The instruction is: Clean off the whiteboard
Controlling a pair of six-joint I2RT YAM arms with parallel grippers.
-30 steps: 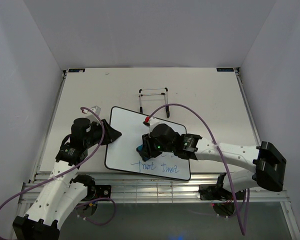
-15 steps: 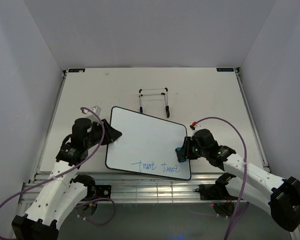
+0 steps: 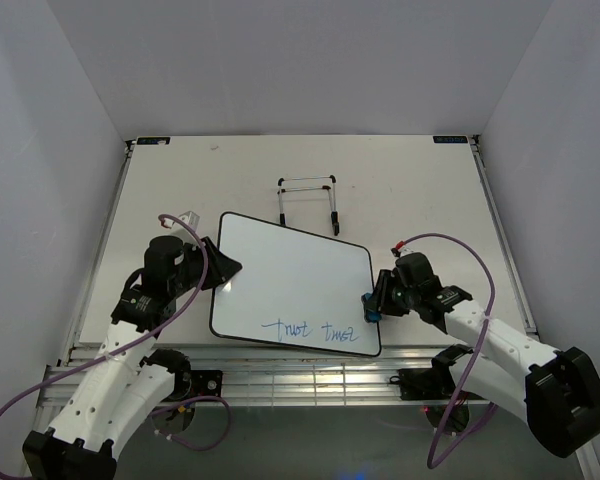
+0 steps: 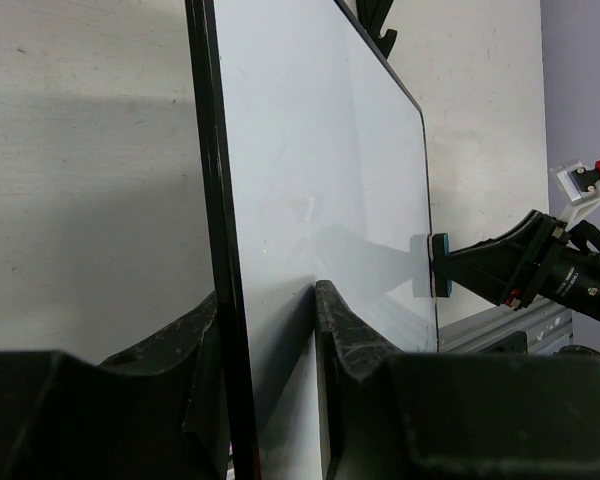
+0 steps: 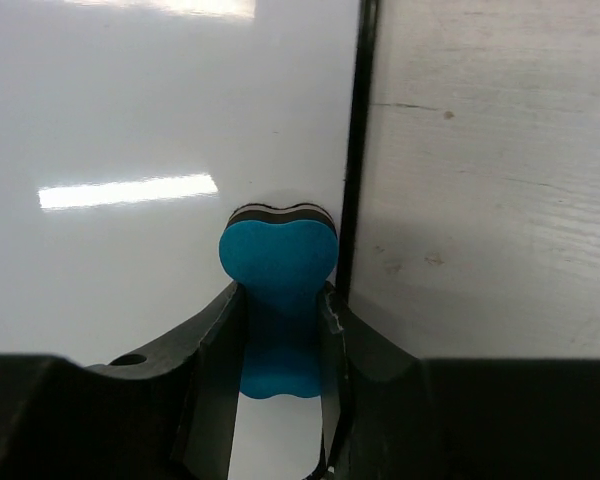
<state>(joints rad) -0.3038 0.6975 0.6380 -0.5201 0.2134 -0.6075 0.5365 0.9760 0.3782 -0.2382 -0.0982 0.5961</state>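
Note:
The whiteboard [image 3: 290, 280] is tilted, its left side held up off the table, with blue scrawl [image 3: 308, 331] along its near edge. My left gripper [image 3: 225, 268] is shut on the board's left rim; in the left wrist view [image 4: 265, 330] its jaws clamp the black edge [image 4: 220, 250]. My right gripper [image 3: 372, 303] is shut on the blue bone-shaped eraser [image 5: 278, 300], which rests at the board's right edge [image 5: 355, 150], right of the scrawl. The eraser also shows in the left wrist view [image 4: 438, 265].
The thin silver wire easel stand [image 3: 308, 200] sits behind the board. The table's near edge with metal rails [image 3: 300, 375] runs just below the board. Purple cables [image 3: 450, 250] loop off both arms.
My right gripper swept the eraser from the board's middle to its right edge, then shifted slightly. The scrawl is unchanged. The left gripper has kept its hold.

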